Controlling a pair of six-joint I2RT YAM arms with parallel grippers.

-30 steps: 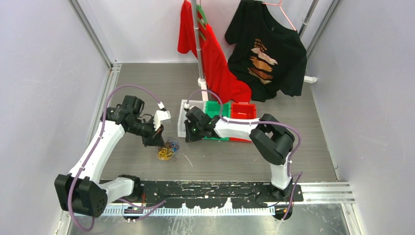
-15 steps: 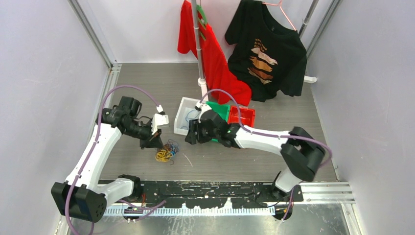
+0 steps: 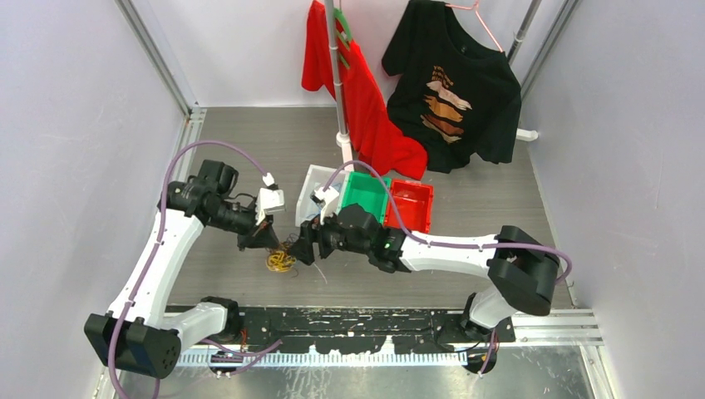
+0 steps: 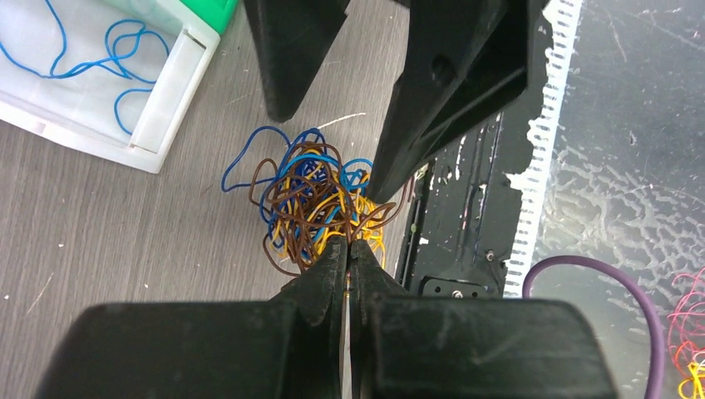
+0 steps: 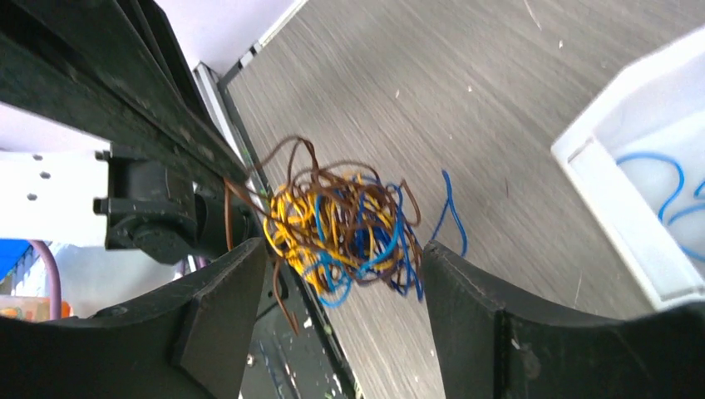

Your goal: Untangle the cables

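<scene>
At the near side of the table (image 3: 499, 274), a tangle of blue, yellow and brown cables (image 4: 320, 199) is seen between the two arms. The left gripper (image 4: 347, 248) is set at the tangle's edge, its jaws pressed together on a few brown strands. The right gripper (image 5: 342, 248) is placed around the tangle with its jaws spread apart, one finger on either side and neither touching the wires. The tangle hangs above the table. Just beyond, a white tray (image 3: 312, 184) is found with a single blue cable (image 4: 83, 58) lying loose inside it. Beside the tray a green bin (image 3: 366, 191) and a red bin (image 3: 413, 202) are set in a row. Farthest back, a red shirt (image 3: 357, 91) and a black shirt (image 3: 453, 83) are hung from a rack.
</scene>
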